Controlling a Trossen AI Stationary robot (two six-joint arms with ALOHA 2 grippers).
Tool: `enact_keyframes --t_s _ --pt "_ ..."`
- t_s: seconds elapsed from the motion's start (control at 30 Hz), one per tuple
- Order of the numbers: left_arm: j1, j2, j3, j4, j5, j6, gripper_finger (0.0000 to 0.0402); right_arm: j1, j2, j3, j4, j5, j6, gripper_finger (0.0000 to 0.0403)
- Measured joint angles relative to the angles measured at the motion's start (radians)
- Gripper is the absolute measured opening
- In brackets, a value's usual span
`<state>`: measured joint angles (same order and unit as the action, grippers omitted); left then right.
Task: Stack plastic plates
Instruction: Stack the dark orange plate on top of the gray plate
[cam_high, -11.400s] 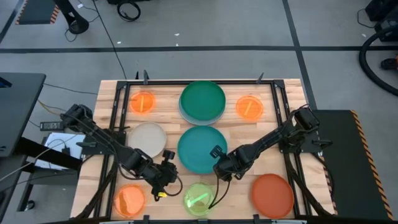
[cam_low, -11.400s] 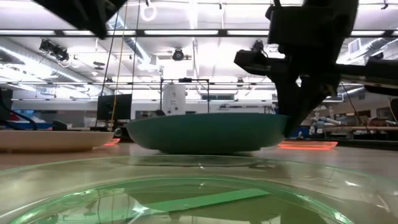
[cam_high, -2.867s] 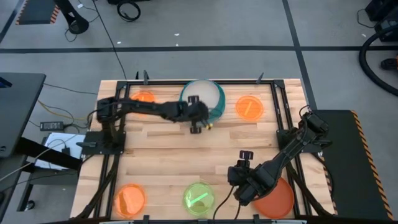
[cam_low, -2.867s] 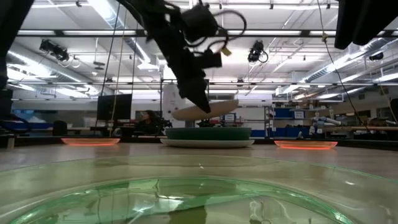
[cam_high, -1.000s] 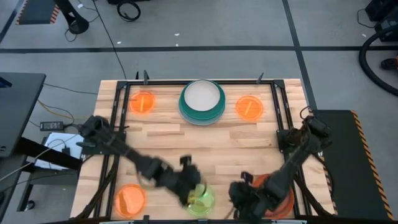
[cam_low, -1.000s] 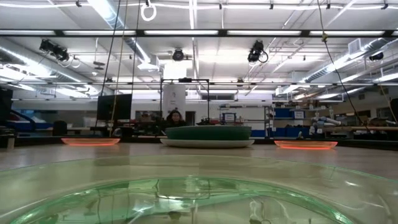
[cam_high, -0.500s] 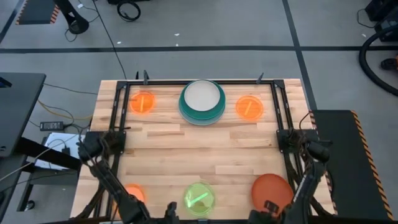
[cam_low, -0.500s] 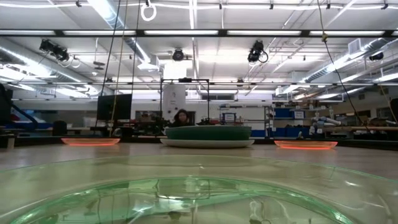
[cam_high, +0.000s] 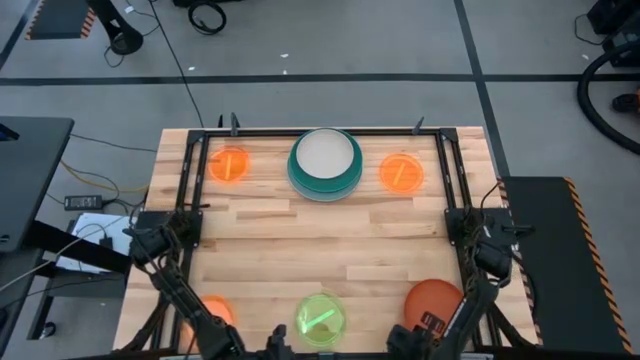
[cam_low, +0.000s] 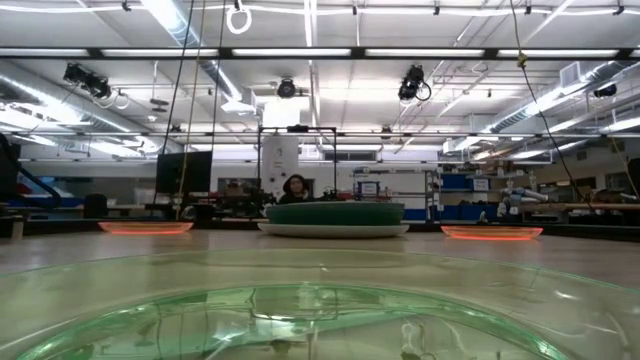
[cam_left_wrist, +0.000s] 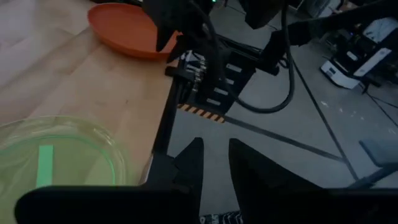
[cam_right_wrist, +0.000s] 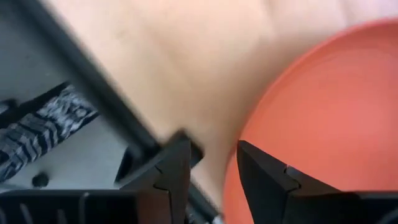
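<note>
A beige plate (cam_high: 325, 155) tops the stack of larger plates (cam_low: 335, 216) at the far middle of the table. Small orange plates lie far left (cam_high: 230, 163), far right (cam_high: 401, 172) and near left (cam_high: 212, 310), the last partly under my left arm. The lime green plate (cam_high: 320, 320) and the red-orange plate (cam_high: 435, 300) rest flat near the near edge. My left gripper (cam_left_wrist: 214, 155) hangs open past the near edge, beside the lime green plate (cam_left_wrist: 56, 162). My right gripper (cam_right_wrist: 211, 155) is open at the red-orange plate's near rim (cam_right_wrist: 236, 162). My right gripper comes at the red-orange plate's near rim (cam_right_wrist: 231, 171) from the table's near side, and the rim runs into the gap between its fingers. The plate lies flat on the table. I cannot tell whether a finger touches it.
A black frame rail (cam_high: 190, 200) runs along the table's left side, another (cam_high: 452, 200) along its right, and one along the near edge (cam_left_wrist: 168, 118). Bare wood (cam_high: 320, 245) lies between the stack and the near plates. A person (cam_low: 295, 186) sits far behind the table.
My left gripper has swung from beside the lime green plate down past the table's near edge. My right gripper has drawn back from the teal plate's right rim toward the near edge, then edged in at the red-orange plate's near rim. The beige and teal plates have moved from mid-table onto the far stack.
</note>
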<state>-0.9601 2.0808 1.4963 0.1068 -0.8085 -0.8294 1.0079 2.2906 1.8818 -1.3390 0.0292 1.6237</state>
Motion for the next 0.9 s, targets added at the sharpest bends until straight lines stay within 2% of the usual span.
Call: enact_keyframes --t_s 0.2,0.4,0.53,0.6,0.8,0.9 --pt "0.009 0.0 0.0 0.0 -0.001 0.027 0.0082 -0.032 -0.002 -0.008 -0.067 0.015 -0.003 0.0128" --pt "0.015 -0.001 0.0 0.001 0.001 0.089 0.0082 -0.062 0.031 -0.017 -0.03 -0.019 0.01 0.0099" --pt "0.009 -0.039 0.0 -0.072 0.134 0.161 0.0082 -0.063 0.032 -0.043 0.019 -0.021 0.097 0.0074" --pt "-0.01 -0.066 0.0 -0.12 0.148 0.184 0.0082 -0.056 0.032 -0.043 0.018 -0.013 0.14 0.006" --pt "-0.061 -0.113 0.0 -0.174 0.078 0.372 0.0082 -0.056 0.03 -0.045 -0.001 -0.001 0.181 0.0015" --pt "-0.068 -0.133 0.001 -0.202 0.046 0.45 0.0082 -0.077 0.03 -0.043 -0.017 0.001 0.132 0.0012"
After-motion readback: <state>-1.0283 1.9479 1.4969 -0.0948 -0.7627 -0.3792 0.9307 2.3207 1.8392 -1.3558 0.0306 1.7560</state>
